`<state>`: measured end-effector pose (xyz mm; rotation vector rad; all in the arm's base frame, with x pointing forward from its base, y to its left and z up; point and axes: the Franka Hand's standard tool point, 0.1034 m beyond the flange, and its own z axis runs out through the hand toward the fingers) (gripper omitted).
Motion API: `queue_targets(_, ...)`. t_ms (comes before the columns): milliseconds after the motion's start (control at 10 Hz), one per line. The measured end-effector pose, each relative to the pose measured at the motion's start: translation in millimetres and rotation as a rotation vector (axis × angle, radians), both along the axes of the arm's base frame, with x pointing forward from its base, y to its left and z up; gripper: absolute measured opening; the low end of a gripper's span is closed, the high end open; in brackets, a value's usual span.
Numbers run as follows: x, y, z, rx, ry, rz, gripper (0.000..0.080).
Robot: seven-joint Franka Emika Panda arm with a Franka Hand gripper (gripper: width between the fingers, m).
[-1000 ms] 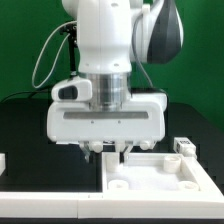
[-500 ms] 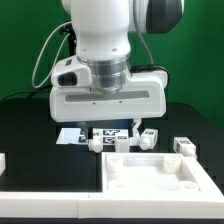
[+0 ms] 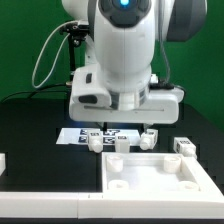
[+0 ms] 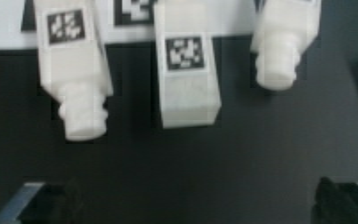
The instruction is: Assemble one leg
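Leg: the middle one [image 4: 188,75] of three lying side by side on the black table [image 3: 30,130], on its side with the square tag facing up. In the exterior view it lies [image 3: 122,143] just behind the back edge of the big white panel [image 3: 150,172].
Neighbours: one leg [image 4: 73,70] and another [image 4: 279,45] flank it, each apart from it by a narrow strip of bare table. Both show a rounded peg at the near end.
Gripper: it hangs [image 4: 188,198] above the row, touching nothing. Its fingers [image 4: 34,200] are spread wide with only table between them, and the middle leg is roughly centred in that span.
Handling: probably light, stiff and hard, so it should not deform or break. The plastic looks smooth (so an off-centre pinch could let it twist or slip).
Where to hold: across the two long flat sides, about mid-length by the tag, where the faces are parallel.
Risk: the gaps are tight, so a finger coming down could nudge a neighbour.
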<state>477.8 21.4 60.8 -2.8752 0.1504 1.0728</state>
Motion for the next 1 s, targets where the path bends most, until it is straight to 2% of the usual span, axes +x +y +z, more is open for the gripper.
queue_targets(300, -5.3, -1.9, -2.2, 0.017, 0.182, 0.003, 0.0649)
queue_targets(400, -5.1, -1.5, -7.0, 0.017, 0.206, 0.005, 0.0649)
queue_targets(500, -9.0, 2.6, -12.0, 0.008, 0.183, 0.021, 0.0649)
queue_targets(600, -19.9, 6.7, -13.7, 0.007, 0.193, 0.029, 0.0649)
queue_targets(900, -18.1, 4.7, -14.7, 0.007, 0.188, 0.026, 0.0649)
queue_targets(1000, -25.6, 8.4, -23.8, 0.004, 0.166, 0.032, 0.0649)
